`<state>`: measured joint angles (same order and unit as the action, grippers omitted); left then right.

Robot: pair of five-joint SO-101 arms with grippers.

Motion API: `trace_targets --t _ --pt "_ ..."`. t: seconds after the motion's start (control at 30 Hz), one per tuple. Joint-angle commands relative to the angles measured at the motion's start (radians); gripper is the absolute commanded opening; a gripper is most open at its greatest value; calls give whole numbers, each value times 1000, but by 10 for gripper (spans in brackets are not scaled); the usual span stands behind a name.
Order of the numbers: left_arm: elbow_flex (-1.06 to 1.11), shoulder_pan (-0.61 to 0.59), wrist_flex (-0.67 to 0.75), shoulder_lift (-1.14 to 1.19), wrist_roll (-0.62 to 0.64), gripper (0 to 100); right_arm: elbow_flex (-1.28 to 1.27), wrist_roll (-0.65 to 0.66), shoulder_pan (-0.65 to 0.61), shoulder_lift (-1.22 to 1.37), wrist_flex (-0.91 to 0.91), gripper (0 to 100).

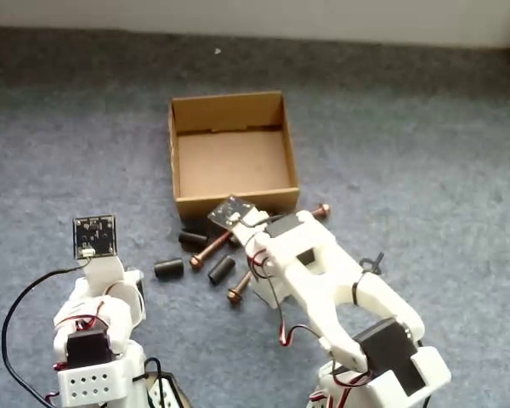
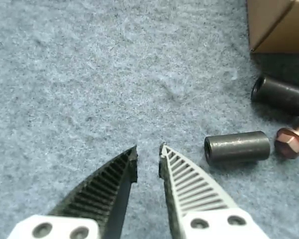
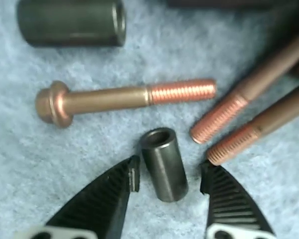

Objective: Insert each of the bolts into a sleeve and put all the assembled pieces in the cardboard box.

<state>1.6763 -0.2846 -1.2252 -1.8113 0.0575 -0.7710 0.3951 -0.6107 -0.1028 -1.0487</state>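
Note:
A dark sleeve (image 3: 164, 164) lies on the carpet between the spread fingers of my right gripper (image 3: 170, 174), which is open around it without touching. Beyond it lie a copper bolt (image 3: 124, 97), two more bolts (image 3: 239, 107) (image 3: 259, 132) and another sleeve (image 3: 72, 22). My left gripper (image 2: 148, 162) hovers over bare carpet, open by a narrow gap and holding nothing. Off to its side are a sleeve (image 2: 236, 147), a second sleeve (image 2: 281, 94) and a bolt head (image 2: 291, 142). The cardboard box (image 1: 229, 204) stands open just behind the parts.
From above, loose sleeves (image 1: 168, 269) (image 1: 221, 269) (image 1: 193, 239) and bolts (image 1: 211, 247) (image 1: 238, 287) (image 1: 321, 210) are scattered in front of the box. The right arm (image 1: 323, 280) stretches over them. The left arm (image 1: 98, 306) sits at the lower left. Grey carpet surrounds everything.

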Motion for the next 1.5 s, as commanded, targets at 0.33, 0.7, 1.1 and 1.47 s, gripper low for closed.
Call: trace_targets --t 0.33,0.7,1.1,1.47 --pt "18 -12 2 -5 -8 98 12 -3 15 -7 61 4" --pt "18 -12 2 -5 -8 98 7 -180 38 -329 -76 5" --pt "12 -45 2 -5 -17 98 -205 -551 117 -754 -47 5" --pt "-136 -246 6 -5 -308 98 -507 -721 302 -1044 180 5"
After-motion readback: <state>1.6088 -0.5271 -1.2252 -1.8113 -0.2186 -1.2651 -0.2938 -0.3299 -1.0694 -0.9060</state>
